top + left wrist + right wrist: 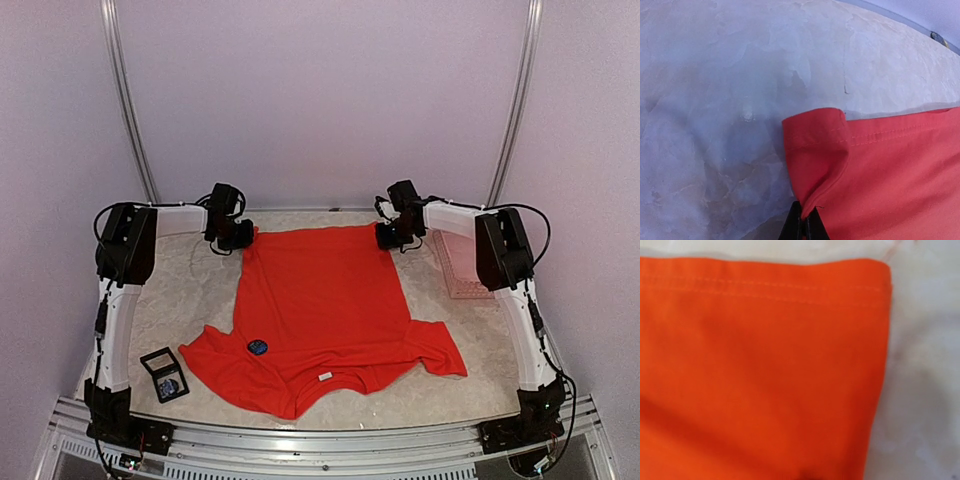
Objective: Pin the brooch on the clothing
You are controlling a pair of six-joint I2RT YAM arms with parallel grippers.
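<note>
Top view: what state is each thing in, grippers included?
T-shirt: spread flat, neckline toward the arm bases.
brooch: lying on the T-shirt; pinned or loose, cannot tell.
black box: open, beside the T-shirt.
left gripper: shut on the T-shirt's hem corner.
right gripper: shut, at the other hem corner.

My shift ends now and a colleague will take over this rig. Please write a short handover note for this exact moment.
Left gripper: shut on the red T-shirt, at its far left hem corner.
Right gripper: shut at the far right hem corner; a grip on the fabric is not clearly visible.
Things: the shirt lies spread on the table, neckline toward the arms. The brooch, small, dark and round, sits on the shirt by the left-side sleeve.
Done: shirt laid out, brooch on it.
Left: the views do not show whether the brooch is pinned; check this first.
</note>
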